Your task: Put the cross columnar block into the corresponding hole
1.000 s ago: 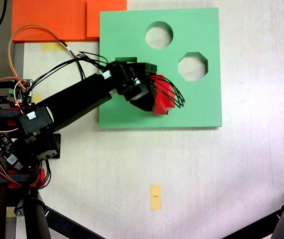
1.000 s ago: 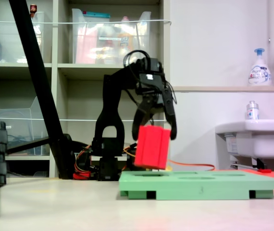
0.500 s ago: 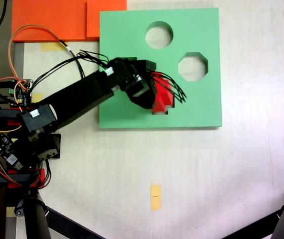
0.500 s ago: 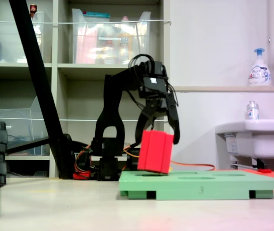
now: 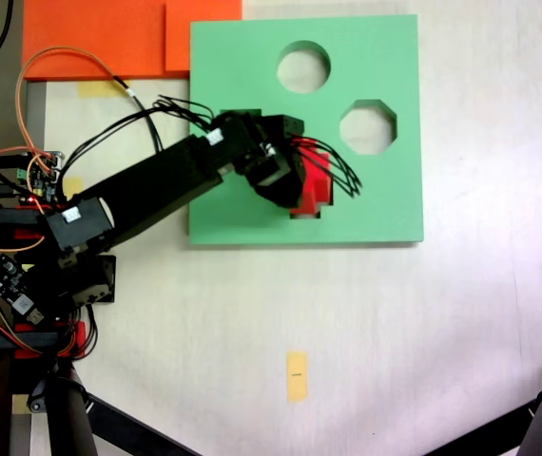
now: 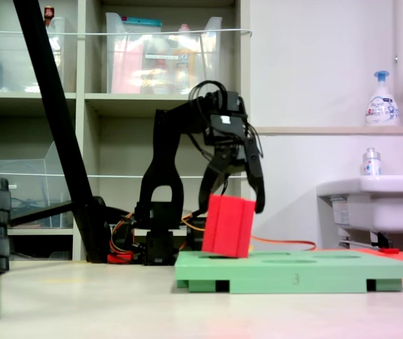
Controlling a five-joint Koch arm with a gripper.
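Clamped on the red block [image 6: 228, 226], the pincer [image 6: 232, 200] holds it from above at the green board [image 5: 385, 199]. In the second exterior view the block leans slightly, its lower end touching the board's top. The plus-shaped hole [image 5: 301, 213] lies directly under it, mostly hidden, so the block probably needs to stand straight before it goes down.

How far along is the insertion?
Pickup and carry look done: the end effector grips the red cross block over the green board. In hand: seating it, tilted, lower end at the board's top. Left: straighten, push it into the cross hole, and release.
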